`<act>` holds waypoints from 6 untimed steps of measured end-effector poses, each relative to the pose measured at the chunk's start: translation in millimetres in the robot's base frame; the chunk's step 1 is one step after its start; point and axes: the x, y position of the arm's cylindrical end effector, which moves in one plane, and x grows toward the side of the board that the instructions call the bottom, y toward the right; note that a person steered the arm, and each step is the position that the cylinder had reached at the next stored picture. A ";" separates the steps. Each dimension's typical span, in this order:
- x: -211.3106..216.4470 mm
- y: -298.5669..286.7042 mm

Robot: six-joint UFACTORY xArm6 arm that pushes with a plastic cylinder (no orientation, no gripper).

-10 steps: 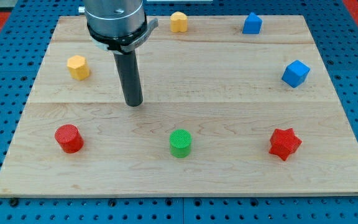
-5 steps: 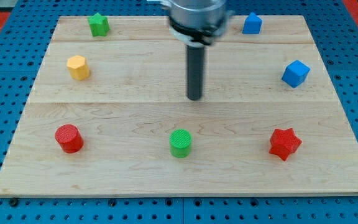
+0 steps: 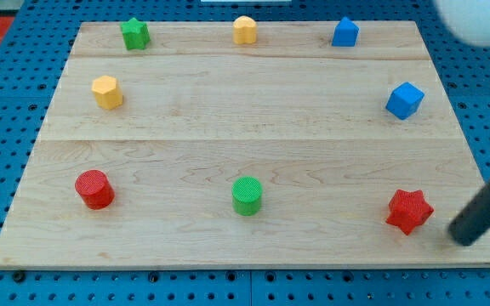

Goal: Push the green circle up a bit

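Observation:
The green circle point(image 3: 247, 195) sits low on the wooden board point(image 3: 253, 110), near the middle of its bottom edge. My tip point(image 3: 461, 239) is at the board's bottom right corner, far to the right of the green circle. The rod slants up to the view's right edge. The red star point(image 3: 409, 211) lies just left of my tip, with a small gap between them.
A red circle point(image 3: 94, 189) is at the lower left. A yellow hexagon point(image 3: 106, 91) is at the left. A green star point(image 3: 133, 33), a yellow block point(image 3: 244, 30) and a blue block point(image 3: 344, 32) line the top edge. A blue cube point(image 3: 404, 100) is at the right.
My tip has swept from the board's upper middle to the bottom right corner. The red star has shifted a little right and down. The green circle has not moved.

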 end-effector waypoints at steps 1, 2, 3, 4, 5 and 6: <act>-37.7 -141.5; -34.7 -164.0; 3.2 -145.0; -27.3 -204.3; -65.4 -202.5; 19.2 -174.1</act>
